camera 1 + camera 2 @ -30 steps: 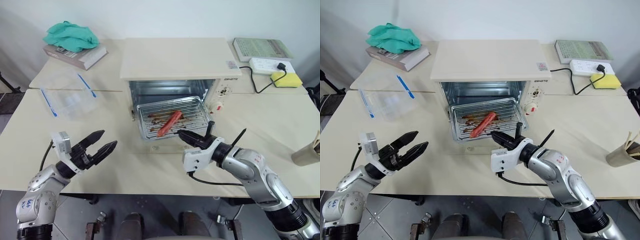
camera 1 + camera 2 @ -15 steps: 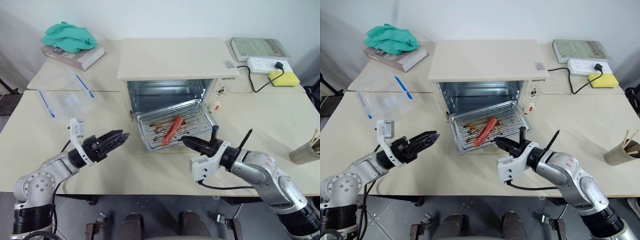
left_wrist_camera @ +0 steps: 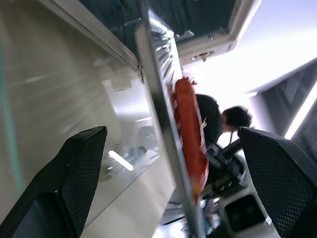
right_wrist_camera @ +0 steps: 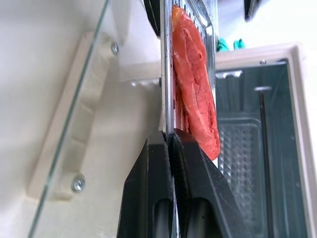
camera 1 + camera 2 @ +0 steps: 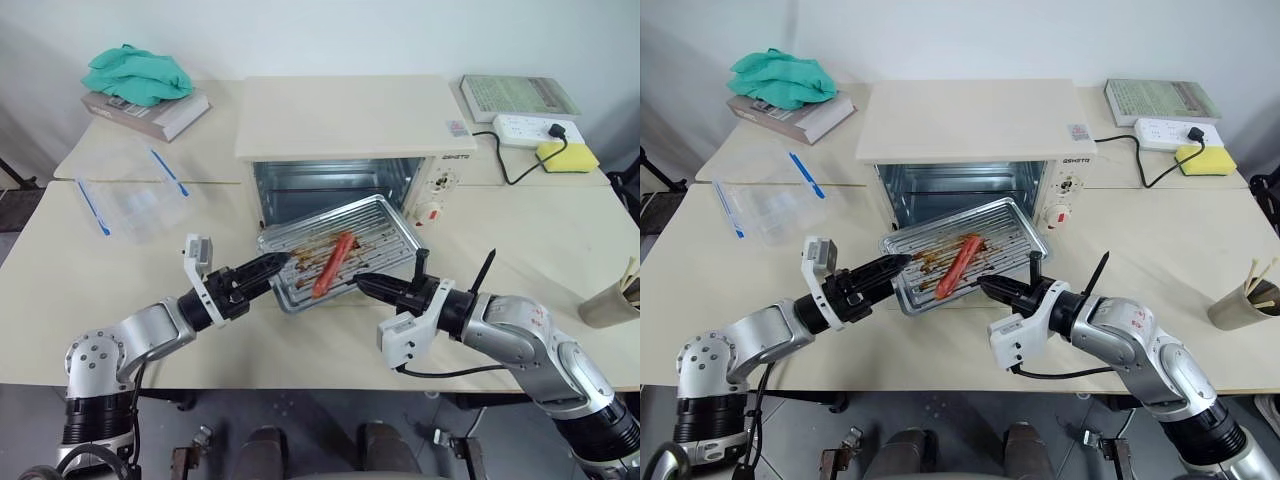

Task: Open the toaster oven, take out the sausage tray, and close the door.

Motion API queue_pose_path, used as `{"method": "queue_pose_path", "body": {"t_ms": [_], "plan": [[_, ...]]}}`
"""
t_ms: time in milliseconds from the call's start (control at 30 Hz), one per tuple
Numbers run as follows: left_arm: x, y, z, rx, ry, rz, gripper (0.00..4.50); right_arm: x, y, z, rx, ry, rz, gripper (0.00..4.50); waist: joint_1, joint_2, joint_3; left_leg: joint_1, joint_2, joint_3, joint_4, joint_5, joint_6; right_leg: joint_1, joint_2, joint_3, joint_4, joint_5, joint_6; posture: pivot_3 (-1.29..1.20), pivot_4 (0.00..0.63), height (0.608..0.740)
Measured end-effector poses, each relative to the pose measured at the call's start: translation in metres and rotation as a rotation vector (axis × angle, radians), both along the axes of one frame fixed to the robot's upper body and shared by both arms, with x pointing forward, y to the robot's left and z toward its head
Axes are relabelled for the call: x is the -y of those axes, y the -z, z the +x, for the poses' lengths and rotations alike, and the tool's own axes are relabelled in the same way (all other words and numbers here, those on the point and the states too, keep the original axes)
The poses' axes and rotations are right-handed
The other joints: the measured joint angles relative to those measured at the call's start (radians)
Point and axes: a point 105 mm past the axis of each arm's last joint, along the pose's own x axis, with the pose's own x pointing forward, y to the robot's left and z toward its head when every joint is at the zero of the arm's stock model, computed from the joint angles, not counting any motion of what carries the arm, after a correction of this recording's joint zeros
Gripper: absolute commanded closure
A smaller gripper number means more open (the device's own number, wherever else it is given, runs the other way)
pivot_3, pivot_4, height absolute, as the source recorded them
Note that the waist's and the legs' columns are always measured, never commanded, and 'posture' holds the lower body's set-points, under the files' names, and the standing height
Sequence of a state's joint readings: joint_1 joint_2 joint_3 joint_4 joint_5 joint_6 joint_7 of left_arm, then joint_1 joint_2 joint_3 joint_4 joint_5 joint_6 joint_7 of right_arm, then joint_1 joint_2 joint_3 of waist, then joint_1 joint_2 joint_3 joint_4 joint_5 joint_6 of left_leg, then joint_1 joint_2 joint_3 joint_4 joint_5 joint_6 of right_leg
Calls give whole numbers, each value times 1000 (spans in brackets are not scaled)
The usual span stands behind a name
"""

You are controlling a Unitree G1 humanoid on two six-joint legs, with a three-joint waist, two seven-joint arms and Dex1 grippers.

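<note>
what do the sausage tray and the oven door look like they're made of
The sausage tray looks like thin bright metal: silvery, shiny, ribbed, with brown grease stains. The door looks like clear glass, since the table shows through it; its cream bar handle is probably plastic.

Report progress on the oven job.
Done: the door lies open. In hand: the right gripper is shut on the sausage tray, out in front of the toaster oven; the open left gripper straddles its other edge. Left: set the tray down, close the door.
</note>
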State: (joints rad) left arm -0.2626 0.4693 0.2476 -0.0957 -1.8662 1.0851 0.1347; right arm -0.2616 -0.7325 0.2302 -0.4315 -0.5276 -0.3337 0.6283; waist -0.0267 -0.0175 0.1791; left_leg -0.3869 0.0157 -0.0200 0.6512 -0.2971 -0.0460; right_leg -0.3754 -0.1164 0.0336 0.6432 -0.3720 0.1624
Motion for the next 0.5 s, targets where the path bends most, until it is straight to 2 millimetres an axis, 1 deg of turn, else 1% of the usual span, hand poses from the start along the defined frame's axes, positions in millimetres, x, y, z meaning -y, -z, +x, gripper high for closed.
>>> {"method": "queue_pose_path", "body": {"t_ms": [33,67,200,267,333,367,467,500], "plan": [[1,-1,1,-15,-5,-14,405,0,0,0,-1,-4,-2,4500,0,0,0,0,0,0,0,0,0,0,0,0,-1,0,0,0,150,740],[3,-2,2,-27,-13,-35,608,-1,-1,-1,0,-12,-4,4500,0,0,0,0,0,0,0,0,0,0,0,0,-1,0,0,0,150,740],[9,1,3,-58,-20,-74,1829,-3,-3,-1,-1,-29,-7,4500,1,0,0,0,-1,1,1,0,0,0,0,0,-1,0,0,0,150,740],[10,2,4,-67,-24,-69,2509,-3,-4,0,2,-31,-11,4500,0,0,0,0,0,2,1,0,0,0,0,0,-1,0,0,0,150,740],[10,4,3,-78,-30,-77,3053,-4,-6,0,1,-36,-10,4500,0,0,0,0,-1,2,2,0,0,0,0,0,-1,0,0,0,150,740],[10,7,2,-89,-27,-79,3407,-4,-6,0,-2,-41,-9,4500,1,0,0,0,-1,2,2,0,0,0,0,0,-1,0,0,0,150,740],[11,10,2,-107,-20,-95,4378,-5,-5,-1,-8,-55,-18,4500,1,0,0,0,-1,2,2,0,0,1,0,0,-1,0,0,0,150,740],[11,9,1,-108,-17,-102,4476,-5,-4,-1,-13,-57,-23,4500,1,0,0,0,-1,2,2,0,0,1,0,0,-1,0,0,0,150,740]]}}
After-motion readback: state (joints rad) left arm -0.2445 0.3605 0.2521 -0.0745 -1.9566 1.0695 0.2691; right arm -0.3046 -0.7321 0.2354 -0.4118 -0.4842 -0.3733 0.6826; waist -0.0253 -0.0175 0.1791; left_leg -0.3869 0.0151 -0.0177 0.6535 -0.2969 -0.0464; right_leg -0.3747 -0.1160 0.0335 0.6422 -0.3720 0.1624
